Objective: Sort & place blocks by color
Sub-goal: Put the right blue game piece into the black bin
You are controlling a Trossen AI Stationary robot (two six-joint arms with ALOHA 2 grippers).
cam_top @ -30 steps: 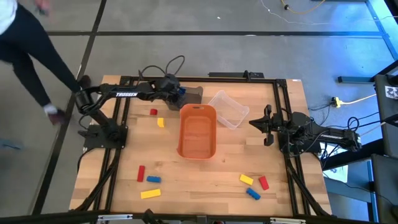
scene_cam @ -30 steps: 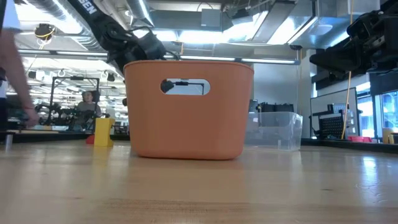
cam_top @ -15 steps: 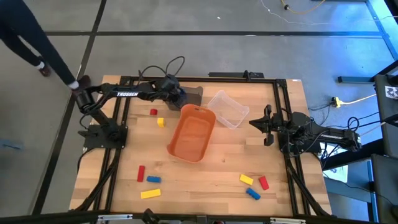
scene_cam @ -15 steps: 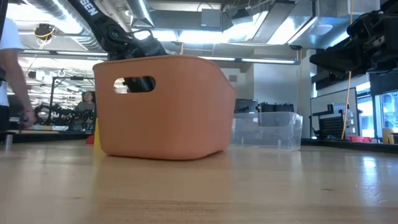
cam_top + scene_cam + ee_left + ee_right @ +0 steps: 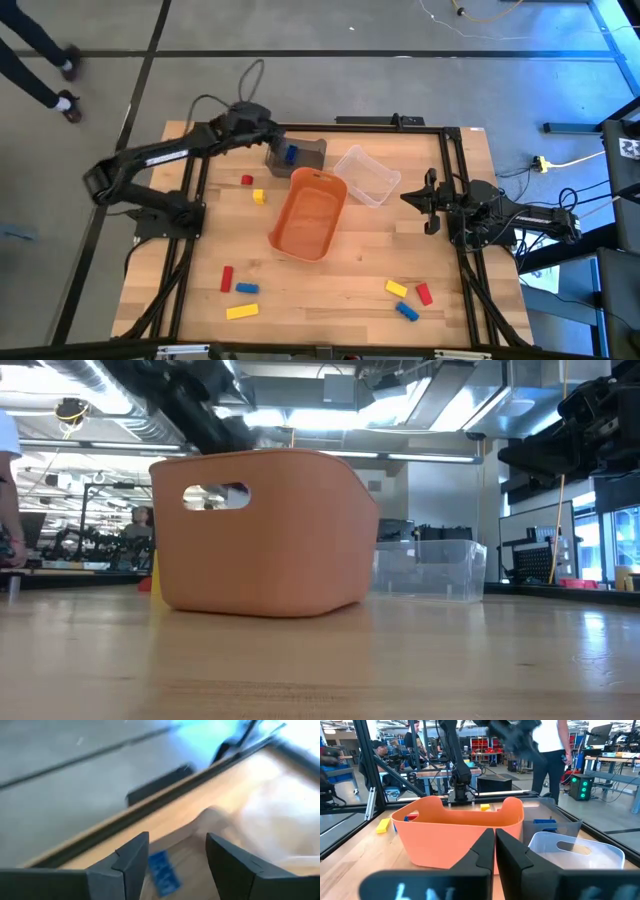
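Note:
Small red, yellow and blue blocks lie on the wooden table: a red block [image 5: 246, 180] and a yellow block [image 5: 259, 196] at far left, three near the left front [image 5: 240, 292], three near the right front [image 5: 408, 298]. One blue block [image 5: 290, 154] lies inside a grey bin [image 5: 308, 150]. My left gripper [image 5: 266, 138] hovers open just left of that bin; the blue block [image 5: 164, 870] shows between its fingers. My right gripper [image 5: 430, 200] waits shut at the table's right side.
An orange tub [image 5: 308, 213] stands askew at the table's middle, its near end swung left. A clear bin [image 5: 367, 175] sits tilted beside it at far right. The black frame rails [image 5: 400, 122] run round the table. A person's legs [image 5: 40, 50] pass at far left.
The orange tub has turned about, its near end swinging toward the table's left while its far end stayed. My left arm has since risen almost straight up, uncovering the blue block in the grey bin.

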